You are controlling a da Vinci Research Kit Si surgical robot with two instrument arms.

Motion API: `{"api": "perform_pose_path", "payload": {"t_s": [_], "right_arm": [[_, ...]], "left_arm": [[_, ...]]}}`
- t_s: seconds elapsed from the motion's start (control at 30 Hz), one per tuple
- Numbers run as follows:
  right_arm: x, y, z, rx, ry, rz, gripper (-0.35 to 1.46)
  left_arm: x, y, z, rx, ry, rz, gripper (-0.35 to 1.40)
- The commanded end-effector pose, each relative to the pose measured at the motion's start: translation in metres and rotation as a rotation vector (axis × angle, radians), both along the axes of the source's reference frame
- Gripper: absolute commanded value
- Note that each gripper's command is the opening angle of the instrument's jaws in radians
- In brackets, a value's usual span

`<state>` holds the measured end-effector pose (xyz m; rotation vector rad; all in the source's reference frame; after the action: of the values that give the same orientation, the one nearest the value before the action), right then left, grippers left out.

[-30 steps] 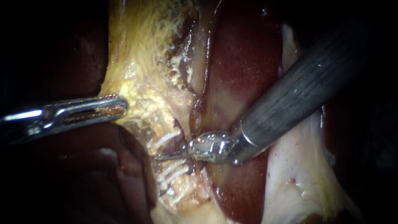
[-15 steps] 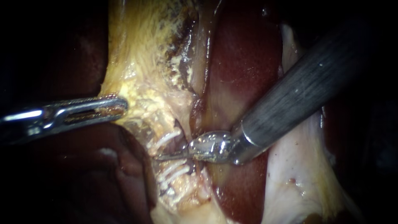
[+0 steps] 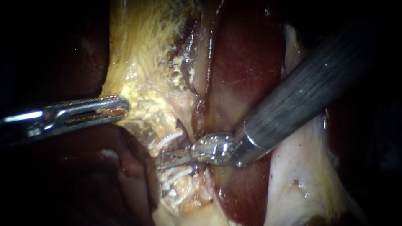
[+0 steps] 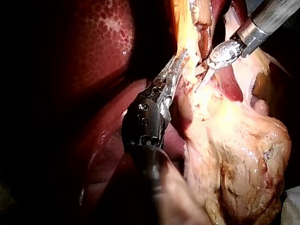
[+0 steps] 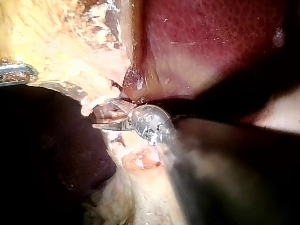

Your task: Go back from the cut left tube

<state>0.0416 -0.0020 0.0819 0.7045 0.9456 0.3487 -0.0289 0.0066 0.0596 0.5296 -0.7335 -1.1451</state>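
Backing off means drawing my right instrument [image 3: 169, 161] up-right along its shaft, its claw parted right at the cut left tube [image 3: 184, 178] between clips [image 3: 166, 141], my left instrument [image 3: 119, 108] with claw clamped on tissue [image 3: 140, 94]

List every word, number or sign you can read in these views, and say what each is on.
No readable text in any view.
Left instrument, jaws shut on the yellow tissue: no legible writing.
Right instrument, jaws open: shaft and tip show no legible writing.
Liver: bare, no label or sign.
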Motion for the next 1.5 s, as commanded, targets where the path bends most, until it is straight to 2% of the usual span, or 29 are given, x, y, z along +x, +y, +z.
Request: {"api": "perform_pose_path", "payload": {"t_s": [0.03, 0.1, 0.23, 0.47, 0.63, 0.77, 0.87, 1.1, 1.2, 1.3, 1.5], "right_arm": [[-0.0001, 0.0001, -0.0001, -0.007, 0.002, 0.003, 0.81], [-0.0002, 0.0002, -0.0002, -0.012, 0.006, 0.004, 0.86], [-0.0002, 0.0001, -0.0003, -0.012, 0.008, 0.005, 1.08], [-0.0016, -0.0007, -0.0014, -0.023, 0.021, -0.007, 1.21], [-0.0033, -0.0012, -0.0025, -0.085, 0.062, -0.044, 1.35], [-0.0048, -0.0010, -0.0039, -0.135, 0.110, -0.067, 1.41], [-0.0060, 0.0000, -0.0052, -0.180, 0.130, -0.067, 1.43], [-0.0105, 0.0039, -0.0085, -0.364, 0.146, -0.067, 1.43], [-0.0126, 0.0059, -0.0098, -0.446, 0.167, -0.057, 1.43], [-0.0138, 0.0072, -0.0108, -0.492, 0.183, -0.043, 1.43], [-0.0148, 0.0082, -0.0116, -0.546, 0.176, -0.037, 1.43]], "left_arm": [[0.0000, 0.0000, 0.0000, 0.000, 0.000, 0.000, -0.35], [0.0000, 0.0000, 0.0000, 0.000, 0.000, 0.000, -0.35], [0.0000, 0.0000, 0.0000, 0.000, 0.000, 0.000, -0.35], [0.0001, 0.0000, 0.0000, 0.000, 0.000, 0.001, -0.35], [0.0003, 0.0002, 0.0003, 0.000, -0.001, 0.002, -0.35], [0.0004, 0.0003, 0.0006, 0.000, -0.002, 0.003, -0.35], [0.0005, 0.0004, 0.0007, 0.000, -0.002, 0.004, -0.35], [0.0005, 0.0004, 0.0007, 0.000, -0.002, 0.004, -0.35], [0.0005, 0.0004, 0.0007, 0.000, -0.002, 0.004, -0.35], [0.0004, 0.0004, 0.0007, 0.000, -0.002, 0.003, -0.35], [0.0003, 0.0004, 0.0007, 0.000, -0.002, 0.003, -0.35]]}}
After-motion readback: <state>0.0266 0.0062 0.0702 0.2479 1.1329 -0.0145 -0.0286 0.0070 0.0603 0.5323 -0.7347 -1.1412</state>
